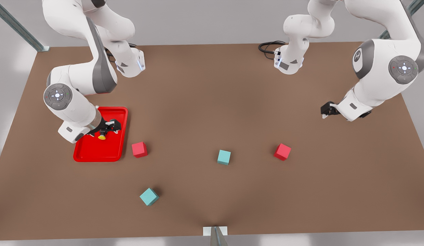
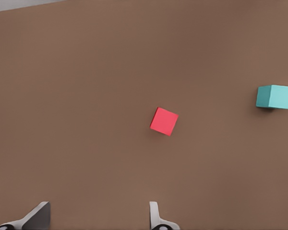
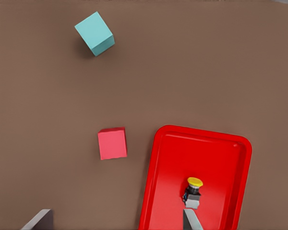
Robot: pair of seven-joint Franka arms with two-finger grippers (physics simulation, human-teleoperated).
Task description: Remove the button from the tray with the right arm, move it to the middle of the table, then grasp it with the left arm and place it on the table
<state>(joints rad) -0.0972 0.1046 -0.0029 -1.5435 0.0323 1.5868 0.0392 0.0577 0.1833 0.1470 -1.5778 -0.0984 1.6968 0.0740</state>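
Brown table (image 1: 212,102), grey walls, right hand (image 1: 107,131) open over button (image 1: 102,137), left hand (image 1: 326,110) apparently open, empty.

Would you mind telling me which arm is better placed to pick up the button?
Right: its gripper hangs open over the tray just above the button. The left gripper waits open, far across the table.

tray (image 1: 95,155): far end behind right arm (image 1: 73,102) | arms' bases: in view

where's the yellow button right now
The button sits inside the red tray at the front view's left, just under the open right gripper.
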